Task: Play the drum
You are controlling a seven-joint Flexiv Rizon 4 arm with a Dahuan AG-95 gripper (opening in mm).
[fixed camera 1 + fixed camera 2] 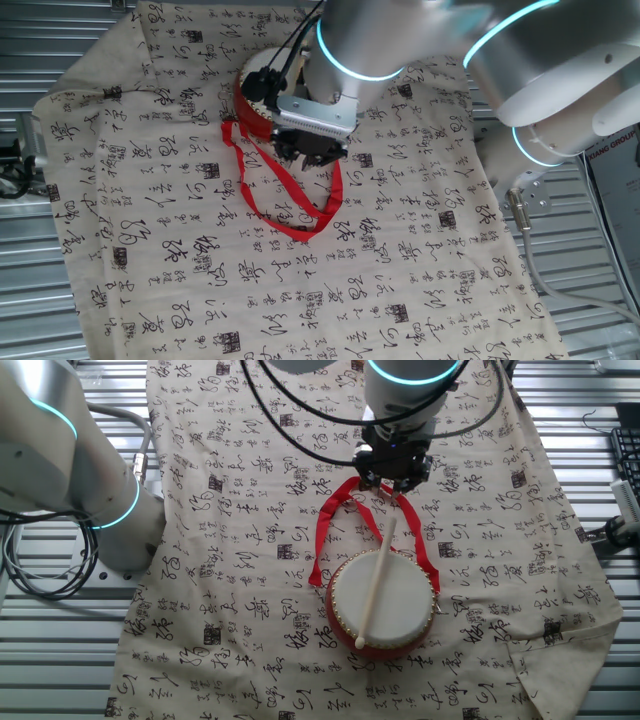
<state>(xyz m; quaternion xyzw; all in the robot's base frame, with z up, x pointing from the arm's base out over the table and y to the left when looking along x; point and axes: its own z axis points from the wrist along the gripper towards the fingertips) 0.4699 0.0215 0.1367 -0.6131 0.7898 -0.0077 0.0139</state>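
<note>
On the drum (385,605) head, a stick (378,582) rests

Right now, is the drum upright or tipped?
Upright: the drum sits on the cloth, head facing up, with a stick lying across it.

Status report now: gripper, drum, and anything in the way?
Gripper nearly shut, drumstick lying across the drum head. Drum upright on the cloth, red ribbon looped under the gripper. Nothing blocking.
</note>
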